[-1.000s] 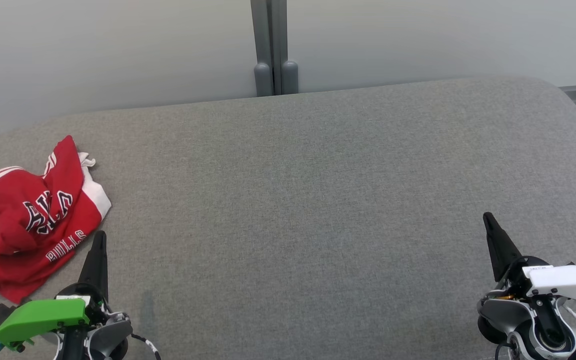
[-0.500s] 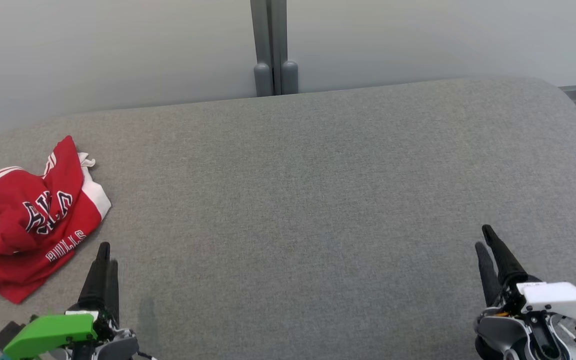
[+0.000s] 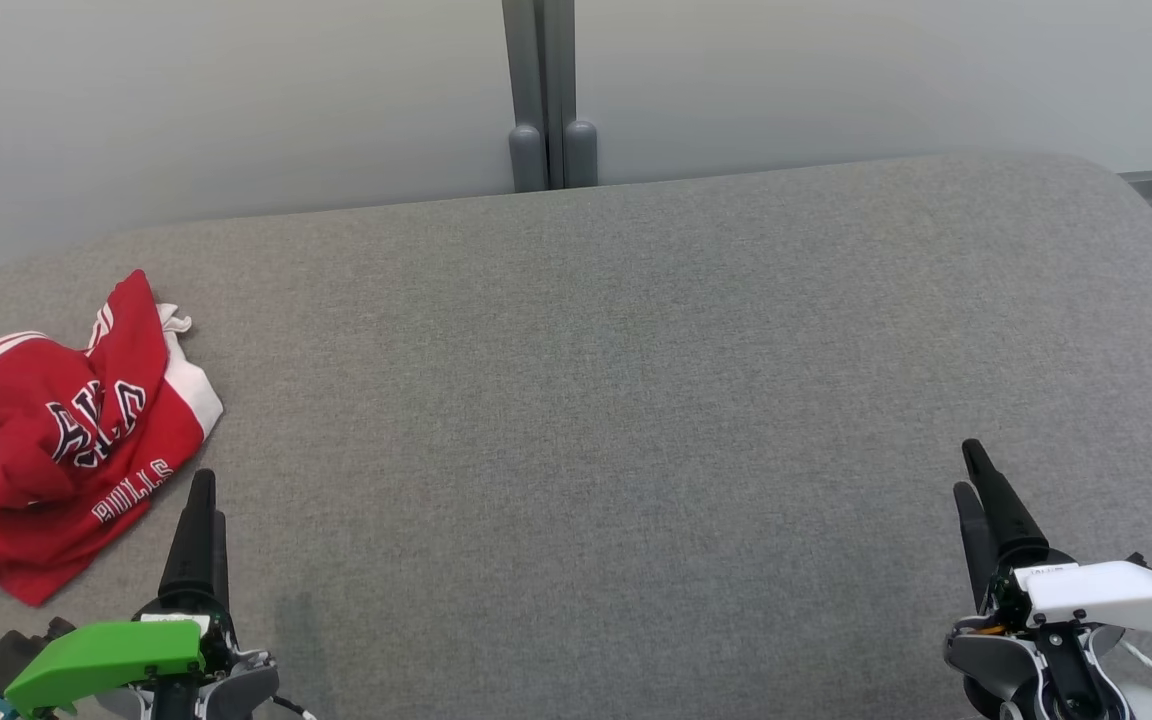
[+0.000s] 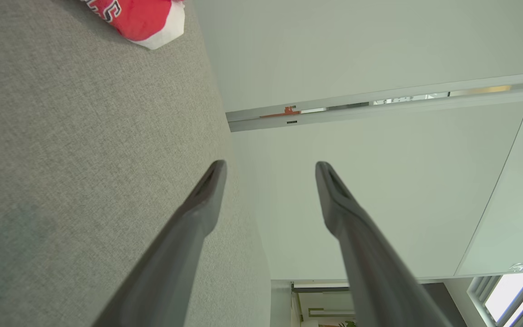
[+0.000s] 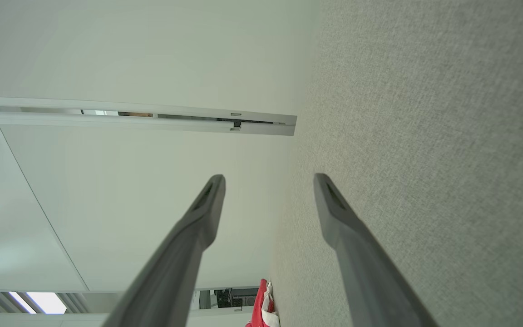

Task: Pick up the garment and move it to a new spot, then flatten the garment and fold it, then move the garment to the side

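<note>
Currently garment (image 3: 51, 445) crumpled, long axis diagonal; left end effector (image 3: 206, 495), right end effector (image 3: 967, 467) both spread.

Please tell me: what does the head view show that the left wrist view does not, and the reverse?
The head view adds the right gripper, most of the crumpled red garment, and a grey post. The left wrist view adds the left gripper spread wide open, an orange fitting on a wall rail, and a window. Both share the grey fabric surface, the pale wall and part of the garment.
</note>
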